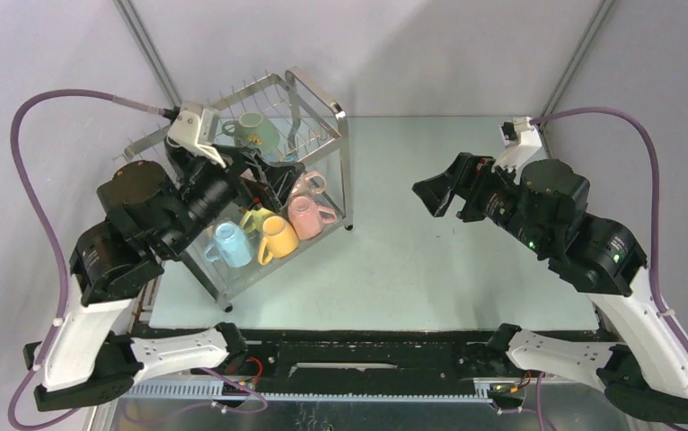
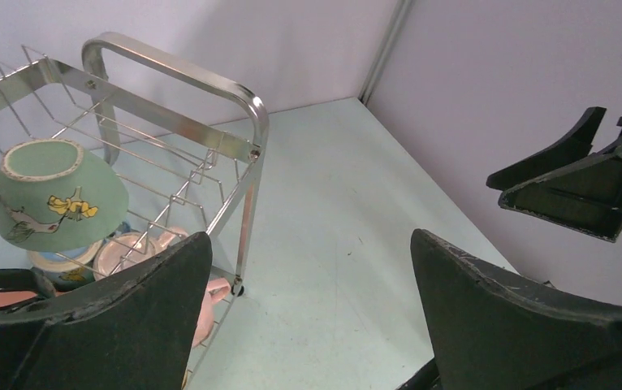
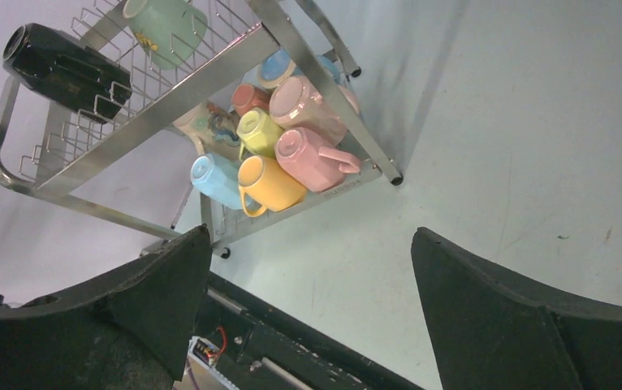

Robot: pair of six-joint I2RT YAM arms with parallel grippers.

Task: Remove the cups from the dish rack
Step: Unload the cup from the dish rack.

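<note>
The steel dish rack [image 1: 336,121] stands at the table's left. A green cup [image 1: 255,130] sits upside down on its upper tier, also in the left wrist view [image 2: 56,195]. A black cup [image 3: 64,69] lies on its side beside it. On the lower tier crowd pink [image 1: 307,215], yellow [image 1: 277,238], light blue [image 1: 230,244] and lime [image 1: 255,220] cups, with more behind them. My left gripper [image 1: 258,172] hovers open over the rack's near side, a little way short of the green cup, holding nothing [image 2: 309,237]. My right gripper [image 1: 435,196] hangs open and empty over mid-table [image 3: 309,234].
The pale green table [image 1: 466,269] stretches right of the rack. Grey walls with metal corner posts [image 1: 147,40] close the back. A black rail [image 1: 367,346] with the arm bases runs along the near edge.
</note>
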